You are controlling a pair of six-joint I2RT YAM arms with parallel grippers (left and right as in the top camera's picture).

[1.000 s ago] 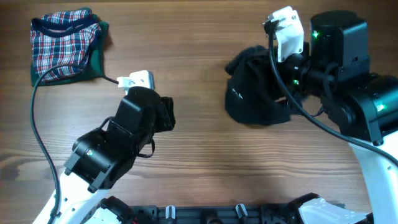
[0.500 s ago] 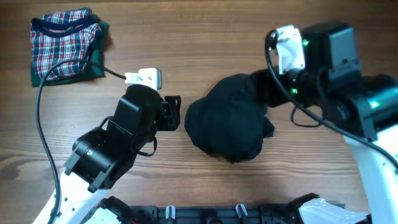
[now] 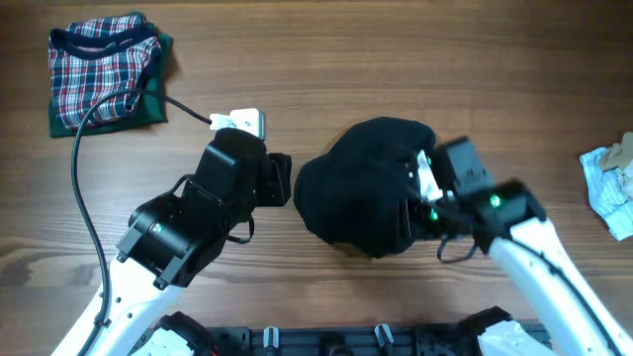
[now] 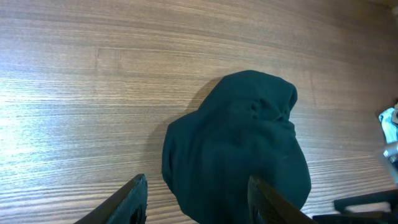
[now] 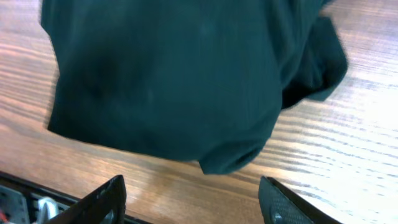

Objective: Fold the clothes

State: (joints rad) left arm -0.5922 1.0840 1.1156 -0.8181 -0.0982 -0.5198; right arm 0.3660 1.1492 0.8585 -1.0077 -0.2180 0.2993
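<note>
**A:** Entry one. Where is your piece?

**B:** The dark garment (image 3: pixel 361 188) lies bunched in a rounded heap at mid-counter, slightly toward the near edge, between your two arms. No hem, sleeve or collar reads clearly. In the right wrist view a loose flap (image 5: pixel 314 62) hangs out on one side.

**A:** Hands?

**B:** Your left gripper (image 4: pixel 196 179) has its fingers spread with nothing between them, and sits just beside the heap's left flank. Your right gripper (image 5: pixel 191 182) is also spread wide and empty, close to the heap's right side. Neither pinches cloth.

**A:** Handling?

**B:** Judged, not measured: the fabric looks light, limp and knit-like. It has no stiffness, so it should sag and drag wherever you lift it. It looks neither fragile nor slippery. Take it at an edge, not at the crown, where you would catch several layers. The flap suits your right hand and the heap's low left rim suits your left. Draw the two apart to lay it flat before any fold.

**A:** Surface, room?

**B:** The wooden counter (image 3: pixel 326 59) has a matte grain, so expect some friction. There is bare wood toward the far edge. The folded plaid clothes (image 3: pixel 104 71) sit in the far left corner, with the left arm's cable (image 3: pixel 79 168) crossing their near side. A crumpled pale cloth (image 3: pixel 611 188) lies at the right edge. Both are well apart from the heap.
</note>
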